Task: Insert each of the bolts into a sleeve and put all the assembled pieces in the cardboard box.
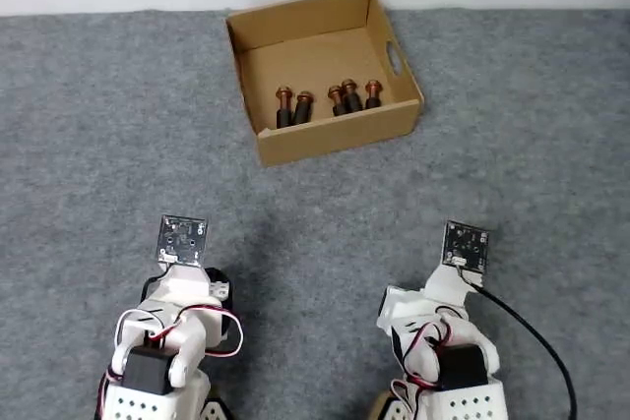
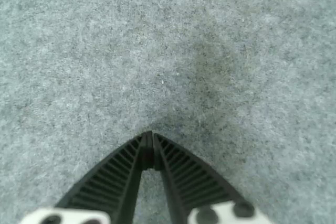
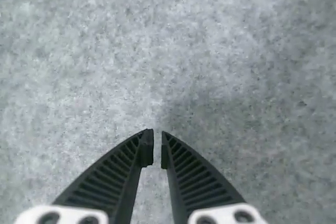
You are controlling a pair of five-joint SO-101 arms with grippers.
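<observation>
Lying inside the cardboard box (image 1: 325, 142), close against its front wall, are five assembled pieces (image 1: 338, 100), each a copper-headed bolt seated in a dark sleeve; two sit side by side on the half away from the box's handle cut-out, and three cluster on the half nearer it. Both arms are folded well apart from the box, across an open stretch of grey mat (image 1: 98, 145) in front of it. The left gripper (image 2: 152, 150) has its ribbed fingers pressed together tip to tip over the mat, with nothing between them, and the right gripper (image 3: 157, 148) is drawn in almost as far, with only a sliver between its tips, pinching nothing. Judging by their look, the pieces are metal: stiff, small, dense for their size, smooth and round enough to roll or slip from a light pinch. A hold across the sleeve's barrel, just under the bolt head, seems safest, with the head kept upward so the bolt cannot slide out
</observation>
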